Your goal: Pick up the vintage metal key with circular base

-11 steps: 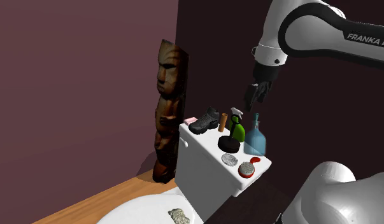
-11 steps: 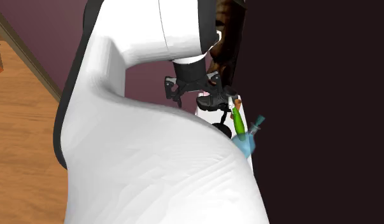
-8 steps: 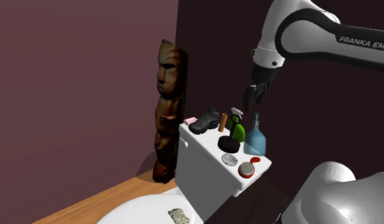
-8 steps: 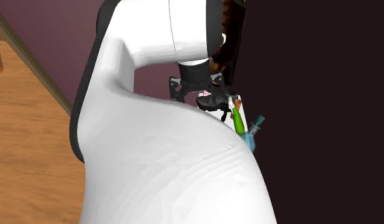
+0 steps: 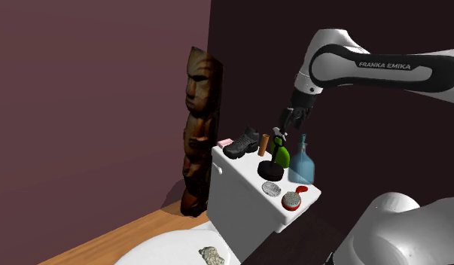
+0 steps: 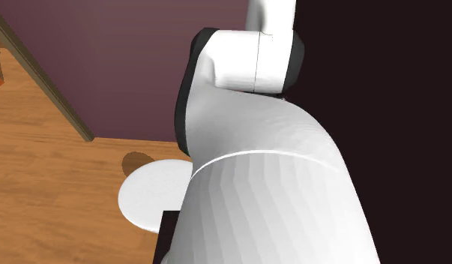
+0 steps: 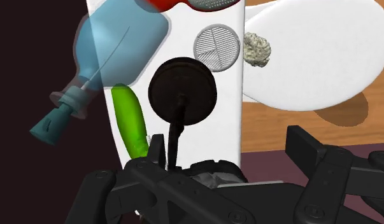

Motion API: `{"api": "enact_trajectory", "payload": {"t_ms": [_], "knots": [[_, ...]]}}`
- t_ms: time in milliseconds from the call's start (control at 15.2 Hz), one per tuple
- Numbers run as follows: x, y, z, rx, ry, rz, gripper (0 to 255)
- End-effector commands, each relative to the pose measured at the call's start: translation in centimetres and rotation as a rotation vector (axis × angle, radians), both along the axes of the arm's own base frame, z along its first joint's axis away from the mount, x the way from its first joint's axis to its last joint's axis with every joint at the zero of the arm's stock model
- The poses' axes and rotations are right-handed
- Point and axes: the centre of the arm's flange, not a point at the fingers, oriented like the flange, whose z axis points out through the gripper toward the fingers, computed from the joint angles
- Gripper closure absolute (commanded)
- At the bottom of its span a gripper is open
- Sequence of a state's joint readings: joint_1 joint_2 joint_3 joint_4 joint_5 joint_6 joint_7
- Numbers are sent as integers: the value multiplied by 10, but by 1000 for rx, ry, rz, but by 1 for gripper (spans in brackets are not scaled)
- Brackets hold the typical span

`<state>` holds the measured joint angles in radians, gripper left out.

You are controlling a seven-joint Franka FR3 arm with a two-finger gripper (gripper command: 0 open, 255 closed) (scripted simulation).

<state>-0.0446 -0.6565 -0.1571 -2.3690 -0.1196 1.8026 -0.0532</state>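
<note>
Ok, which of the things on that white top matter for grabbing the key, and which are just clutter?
For the job: dark key on its round base; pincer.

Lying about: black shoe; brown cylinder; green spray bottle; blue bottle; grey disc; red brush; carved wooden statue.

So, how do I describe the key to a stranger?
Find the white block beside the tall carved figure. On top, next to the green bottle, the key is the only black disc, with a thin stem rising from its middle.
</note>
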Motion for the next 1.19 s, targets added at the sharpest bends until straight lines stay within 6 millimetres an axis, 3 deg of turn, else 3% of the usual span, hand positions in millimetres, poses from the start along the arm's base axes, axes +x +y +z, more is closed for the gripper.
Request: {"api": "enact_trajectory", "payload": {"t_ms": [0, 264, 858, 924, 1122], "knots": [[5, -19, -18, 22, -20, -31, 0], [23, -57, -50, 65, -52, -91, 0], [23, -57, -90, 65, -52, -91, 0], [23, -57, -90, 65, -52, -91, 255], [23, -57, -90, 65, -52, -91, 255]]}}
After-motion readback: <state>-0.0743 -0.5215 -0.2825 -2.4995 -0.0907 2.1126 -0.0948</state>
